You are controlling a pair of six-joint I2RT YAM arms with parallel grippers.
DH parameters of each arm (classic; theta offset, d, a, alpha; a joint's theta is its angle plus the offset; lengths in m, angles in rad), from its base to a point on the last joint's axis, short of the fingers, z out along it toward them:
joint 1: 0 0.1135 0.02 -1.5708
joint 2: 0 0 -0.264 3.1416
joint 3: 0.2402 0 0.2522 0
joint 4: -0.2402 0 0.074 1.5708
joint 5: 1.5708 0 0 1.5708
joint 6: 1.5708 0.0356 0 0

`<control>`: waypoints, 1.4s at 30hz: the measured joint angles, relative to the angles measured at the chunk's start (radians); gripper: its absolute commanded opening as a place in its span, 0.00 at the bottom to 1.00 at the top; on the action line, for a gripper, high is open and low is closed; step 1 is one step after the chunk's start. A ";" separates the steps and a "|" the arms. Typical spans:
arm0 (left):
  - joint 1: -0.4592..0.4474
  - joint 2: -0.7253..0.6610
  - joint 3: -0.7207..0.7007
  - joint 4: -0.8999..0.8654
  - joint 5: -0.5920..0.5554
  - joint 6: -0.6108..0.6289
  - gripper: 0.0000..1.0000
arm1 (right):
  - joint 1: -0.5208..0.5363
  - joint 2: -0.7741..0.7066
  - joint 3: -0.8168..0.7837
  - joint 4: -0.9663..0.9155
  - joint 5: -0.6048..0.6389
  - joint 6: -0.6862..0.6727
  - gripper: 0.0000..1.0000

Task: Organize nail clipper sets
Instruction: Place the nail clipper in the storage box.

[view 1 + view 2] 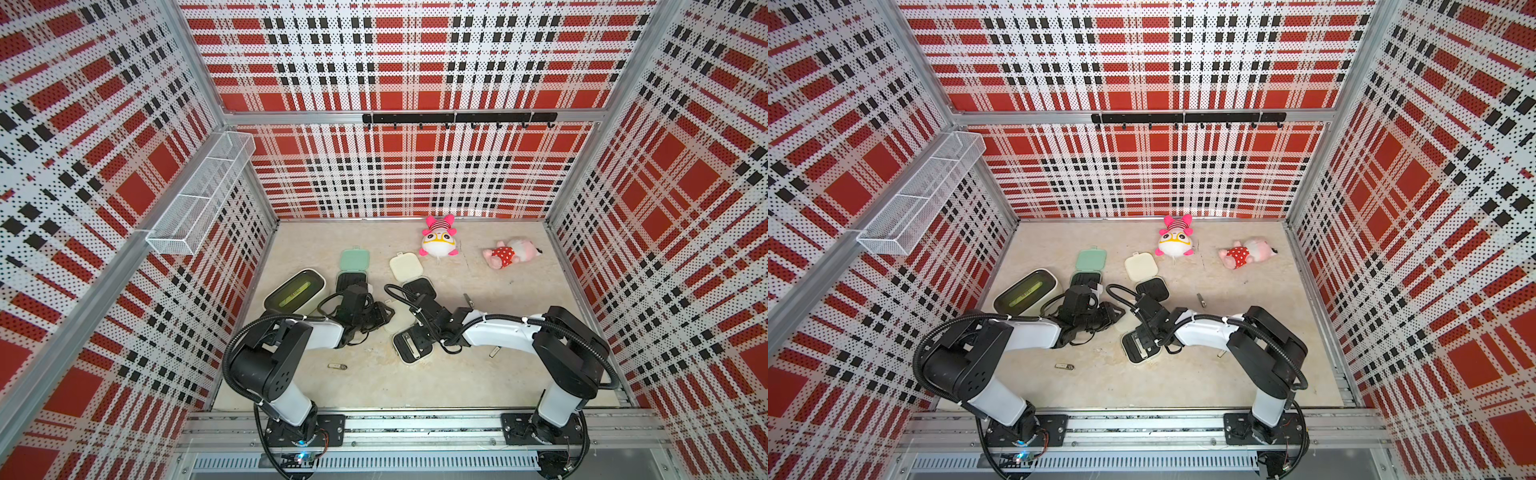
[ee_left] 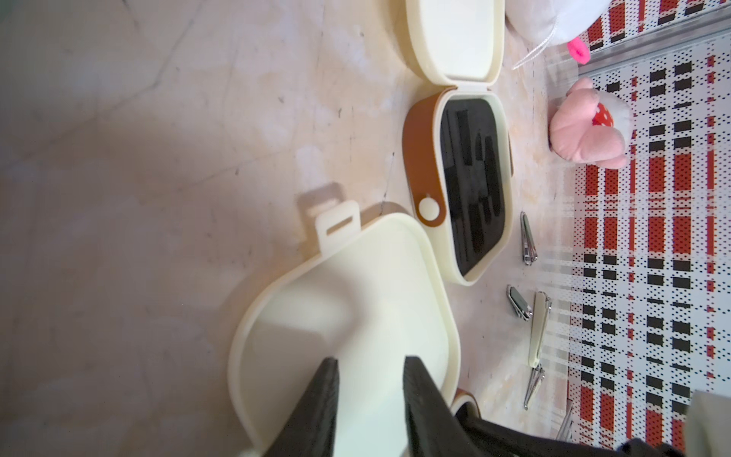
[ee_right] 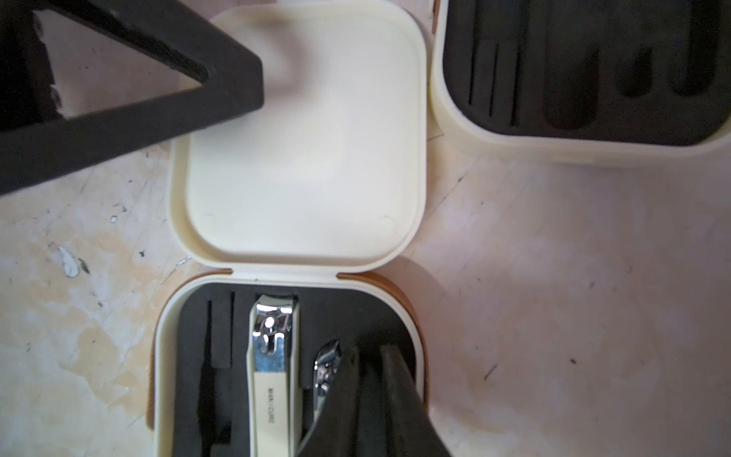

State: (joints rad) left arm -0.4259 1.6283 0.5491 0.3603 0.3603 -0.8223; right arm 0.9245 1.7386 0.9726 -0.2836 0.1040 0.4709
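Marbled worktop (image 3: 553, 277): right gripper (image 3: 372, 353), nearly closed, beside small clipper (image 3: 326, 366); left gripper (image 2: 370, 361) slightly open, empty. Probably slick, stiff steel; pinch mid-body.

**Near cream case** (image 1: 400, 351): open, lid flat at its 12 o'clock, tan band round the base. The black insert holds a cream-handled clipper (image 3: 273, 376), with a small silver clipper (image 3: 326, 368) beside it.

**Far cream case** (image 1: 406, 268): at 12 o'clock of the near case, open, lid flat, moulded slots of the black insert exposed.

**Mint green case** (image 1: 354, 259): at 10 o'clock of the near case, open, lid flat.

**Loose clippers**, flat on the tabletop around the near case:
- one (image 1: 468, 300) at 1 o'clock
- one (image 1: 494, 352) at 3 o'clock
- one (image 1: 336, 366) at 8 o'clock
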 measured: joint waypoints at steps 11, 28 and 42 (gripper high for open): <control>0.000 0.000 0.000 0.000 0.000 0.000 0.34 | 0.000 -0.002 0.000 -0.003 0.002 0.002 0.20; 0.000 0.000 0.000 0.000 0.001 0.000 0.33 | 0.000 -0.027 0.006 -0.035 0.003 0.002 0.26; 0.000 0.000 0.000 0.000 0.002 0.000 0.33 | 0.003 -0.027 0.009 -0.036 -0.018 0.002 0.26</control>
State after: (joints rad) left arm -0.4259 1.6283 0.5495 0.3603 0.3618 -0.8223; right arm 0.9276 1.7111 0.9813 -0.3195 0.0856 0.4732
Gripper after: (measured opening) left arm 0.335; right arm 0.257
